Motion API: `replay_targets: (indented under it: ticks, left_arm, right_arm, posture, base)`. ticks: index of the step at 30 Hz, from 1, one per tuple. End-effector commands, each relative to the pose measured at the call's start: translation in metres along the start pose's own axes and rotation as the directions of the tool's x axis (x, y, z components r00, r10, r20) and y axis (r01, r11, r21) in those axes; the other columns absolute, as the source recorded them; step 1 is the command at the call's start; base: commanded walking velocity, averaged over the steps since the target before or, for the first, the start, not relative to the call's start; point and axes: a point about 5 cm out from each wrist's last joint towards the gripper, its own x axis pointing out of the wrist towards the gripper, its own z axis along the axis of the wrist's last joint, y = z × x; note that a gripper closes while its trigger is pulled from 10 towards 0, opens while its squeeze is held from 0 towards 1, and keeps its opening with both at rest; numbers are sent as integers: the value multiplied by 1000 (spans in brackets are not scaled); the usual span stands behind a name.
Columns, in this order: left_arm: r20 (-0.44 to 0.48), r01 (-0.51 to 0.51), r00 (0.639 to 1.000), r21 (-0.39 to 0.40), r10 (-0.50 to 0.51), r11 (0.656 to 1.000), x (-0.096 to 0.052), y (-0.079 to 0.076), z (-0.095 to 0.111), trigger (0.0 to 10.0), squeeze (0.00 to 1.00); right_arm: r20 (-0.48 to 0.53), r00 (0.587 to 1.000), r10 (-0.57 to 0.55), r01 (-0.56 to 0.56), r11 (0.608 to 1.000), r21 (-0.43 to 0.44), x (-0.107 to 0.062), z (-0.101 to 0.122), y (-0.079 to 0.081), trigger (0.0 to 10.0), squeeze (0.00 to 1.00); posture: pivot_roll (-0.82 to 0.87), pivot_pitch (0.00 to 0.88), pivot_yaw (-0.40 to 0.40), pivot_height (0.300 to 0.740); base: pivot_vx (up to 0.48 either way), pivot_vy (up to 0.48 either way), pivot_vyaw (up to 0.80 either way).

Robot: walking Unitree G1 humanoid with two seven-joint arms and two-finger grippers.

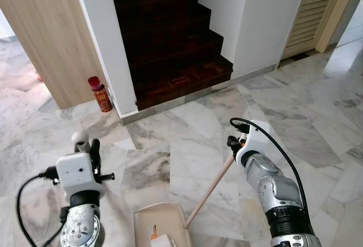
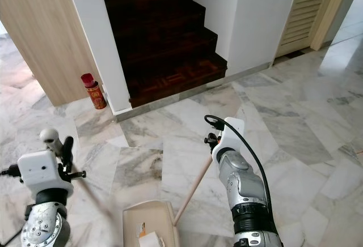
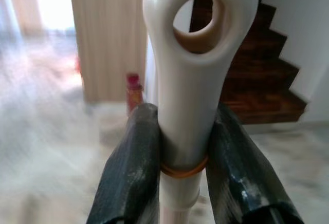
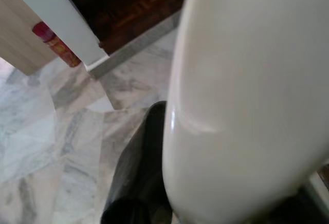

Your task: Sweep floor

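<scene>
Nearest to me, a beige dustpan [image 1: 161,224] sits on the marble floor [image 1: 317,122] between my two arms, with a wooden handle [image 1: 209,190] rising from its right side up to my right gripper [image 1: 233,143]. My right jaws are closed around a smooth white grip [image 4: 247,106] at the top of that handle; one black finger [image 4: 141,172] presses against its side.

To the left of the dustpan, my left gripper [image 1: 88,145] holds a second stick upright. My left jaws are clamped on its white end piece [image 3: 198,70], one finger [image 3: 131,167] on each side, just where an orange band [image 3: 182,171] rings the stick. The end piece has a hanging hole through its top. I cannot see the lower end of this stick.

Beyond the dustpan the floor runs clear to a dark wooden staircase [image 1: 170,37] set between white walls [image 1: 102,32]. Left of the staircase, a red can [image 1: 100,94] stands on the floor, at the corner where the white wall meets a light wood panel [image 1: 42,37]. Far right of the staircase is a slatted door [image 1: 315,12].
</scene>
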Motion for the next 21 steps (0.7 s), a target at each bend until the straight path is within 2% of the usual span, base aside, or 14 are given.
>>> replay_targets:
  ticks: [1, 4, 6, 8, 9, 10, 14, 21]
  left_arm:
    - [13, -36, 999, -88, 37, 995, 3, 2, 6, 10000, 0]
    - [9, -29, 1000, -68, 29, 997, 3, 3, 6, 10000, 0]
    - [27, -23, 999, -21, 24, 1000, 4, 5, 8, 10000, 0]
    - [85, -6, 996, 108, -3, 994, 4, 4, 16, 10000, 0]
    - [85, -6, 996, 108, -3, 994, 4, 4, 16, 10000, 0]
    - [116, -8, 993, 140, -8, 990, 4, 3, 21, 10000, 0]
    - [254, 12, 962, 330, -101, 944, 5, -9, 41, 10000, 0]
    - [274, -31, 958, 402, -88, 915, 3, -8, 41, 10000, 0]
  right_arm:
    - [60, 998, 36, -39, 998, 39, -2, 13, 5, 10000, 0]
    - [60, 997, 39, -41, 998, 38, -2, 13, 5, 10000, 0]
    - [60, 997, 42, -44, 998, 39, -2, 13, 6, 10000, 0]
    - [59, 997, 46, -49, 998, 38, -2, 13, 7, 10000, 0]
    - [59, 997, 46, -49, 998, 38, -2, 13, 7, 10000, 0]
    - [59, 997, 47, -49, 998, 37, -1, 13, 7, 10000, 0]
    - [57, 997, 51, -53, 998, 35, -1, 13, 7, 10000, 0]
    - [73, 996, 49, -52, 998, 41, -2, 14, 8, 10000, 0]
  posture:
    - [-200, 8, 67, 740]
    - [-199, 7, 66, 740]
    - [-199, 7, 66, 740]
    - [-197, 6, 64, 740]
    - [-197, 6, 64, 740]
    - [-197, 6, 64, 740]
    - [-196, 4, 62, 740]
    - [-198, 4, 65, 740]
  base:
    - [0, 0, 0]
    - [0, 0, 0]
    - [0, 0, 0]
    - [0, 0, 0]
    - [0, 0, 0]
    - [0, 0, 0]
    - [0, 0, 0]
    - [0, 0, 0]
